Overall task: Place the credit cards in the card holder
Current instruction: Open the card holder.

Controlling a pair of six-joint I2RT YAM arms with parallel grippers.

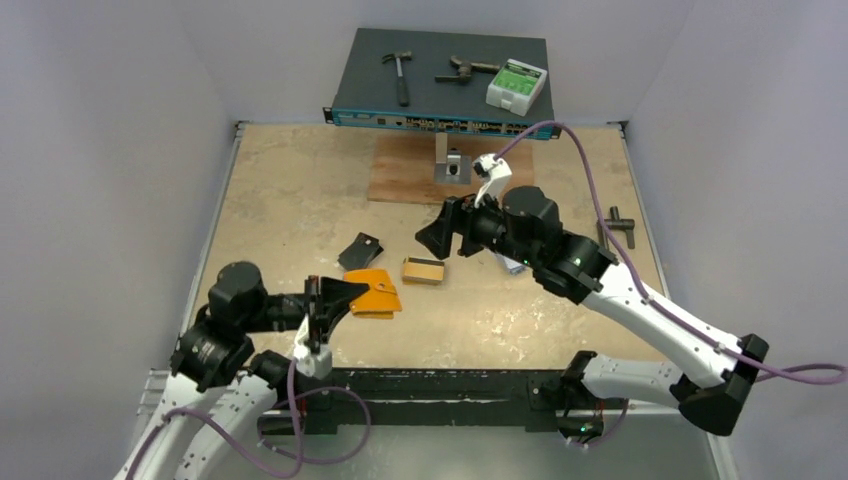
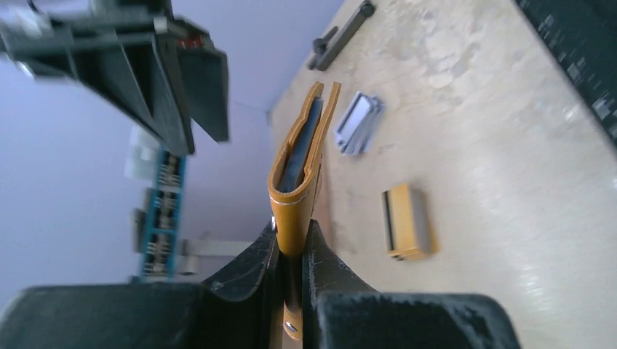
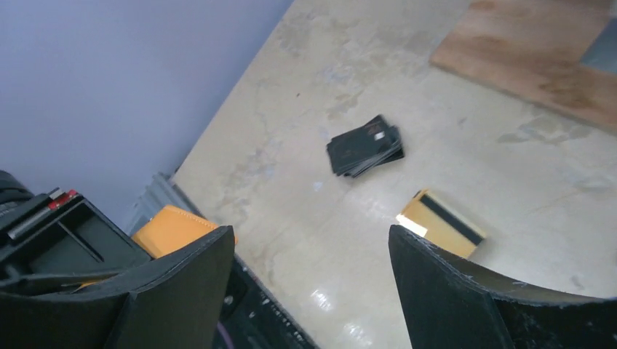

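- The left gripper [image 2: 292, 240] is clamped on the folded end of the orange card holder [image 1: 378, 293], at the near left of the table [image 1: 290, 200].
- The wrist view shows the holder edge-on, with its two flaps slightly parted.
- The right gripper [image 3: 311, 254] hangs over the middle of the table, fingers wide apart with nothing between them.
- A yellow-orange stack of credit cards [image 1: 423, 271] lies just right of the holder.
- Some silver-grey cards [image 2: 359, 123] lie further right.
- A stack of black cards lies just beyond the holder.

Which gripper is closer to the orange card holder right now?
Left. The left gripper is clamped on the card holder; the right gripper hangs open by the yellow card stack, not touching the holder.
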